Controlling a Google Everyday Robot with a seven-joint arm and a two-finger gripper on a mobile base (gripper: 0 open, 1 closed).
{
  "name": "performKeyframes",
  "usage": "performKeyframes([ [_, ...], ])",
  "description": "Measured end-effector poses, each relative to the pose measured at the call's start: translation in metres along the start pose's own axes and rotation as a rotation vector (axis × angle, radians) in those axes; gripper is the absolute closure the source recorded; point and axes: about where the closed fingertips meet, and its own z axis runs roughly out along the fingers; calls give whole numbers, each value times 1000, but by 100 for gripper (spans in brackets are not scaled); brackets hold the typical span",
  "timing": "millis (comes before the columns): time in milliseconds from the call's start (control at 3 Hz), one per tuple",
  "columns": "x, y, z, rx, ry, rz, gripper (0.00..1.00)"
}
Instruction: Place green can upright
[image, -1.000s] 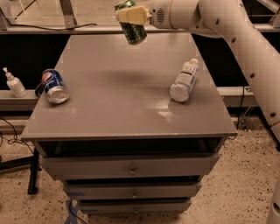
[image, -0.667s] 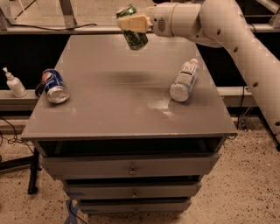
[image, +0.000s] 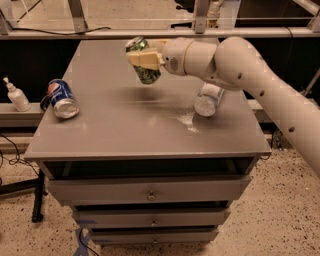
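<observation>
The green can (image: 144, 71) has a silver top and mottled green sides. It hangs in the air above the middle of the grey table (image: 140, 127), tilted a little with its top to the upper left. My gripper (image: 143, 59) is shut on the can's middle, coming in from the right on the white arm (image: 235, 65). The can is clear of the tabletop; its shadow lies below it.
A blue Pepsi can (image: 62, 98) lies on its side near the table's left edge. A white plastic bottle (image: 207, 98) lies on its side at the right, partly behind the arm. A soap dispenser (image: 15, 95) stands off the table to the left. Drawers sit below the tabletop.
The gripper with the green can has moved down and toward the table's middle, nearer the camera. The arm now covers part of the white bottle.
</observation>
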Motion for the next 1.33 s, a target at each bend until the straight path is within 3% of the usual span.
performKeyframes([
  [667,41,29,23,54,-51,95,100],
  [1333,48,44,48,87,-113,139,100],
])
